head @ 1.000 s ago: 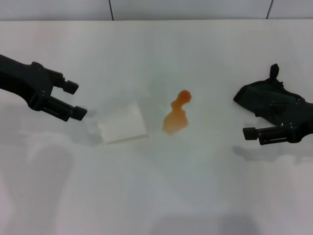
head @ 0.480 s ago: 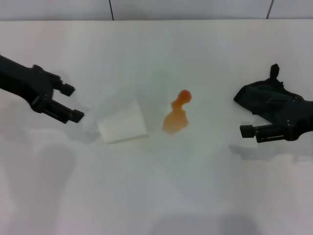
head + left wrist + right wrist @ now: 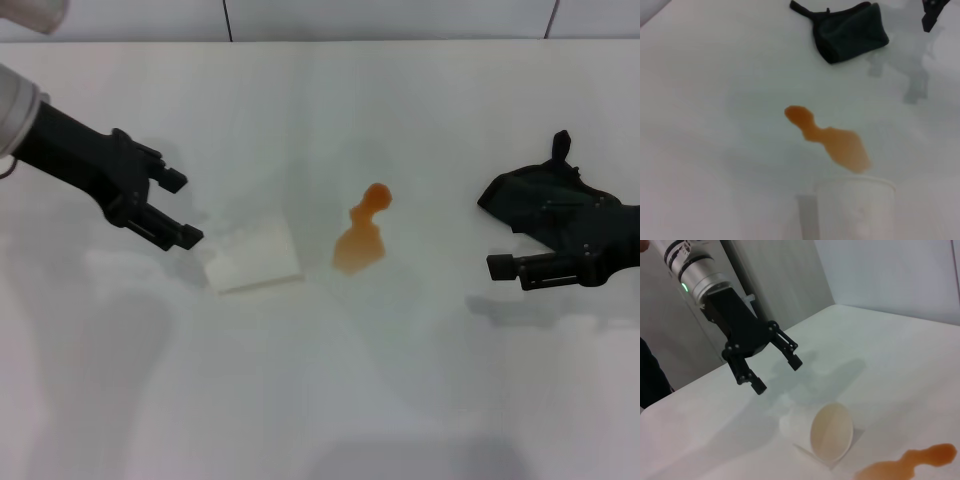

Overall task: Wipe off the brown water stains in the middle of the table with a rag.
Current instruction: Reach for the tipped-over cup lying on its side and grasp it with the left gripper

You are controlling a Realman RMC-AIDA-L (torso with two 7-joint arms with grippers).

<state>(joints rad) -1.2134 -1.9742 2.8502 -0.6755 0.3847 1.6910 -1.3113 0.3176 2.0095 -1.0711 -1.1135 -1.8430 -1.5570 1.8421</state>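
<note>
— Since the rag [image 3: 535, 197] is a soft, lumpy black cloth, where should it be taken?

— On its bunched middle; it looks light and limp, so a thin edge would slip. It lies on the bench [image 3: 400, 380], well right of the brown water stains [image 3: 362, 232]. The right gripper [image 3: 515, 268] sits just beside it, its fingers spread wide. The left gripper [image 3: 774, 364] hangs wide over the tipped paper cup [image 3: 826, 432].
</note>
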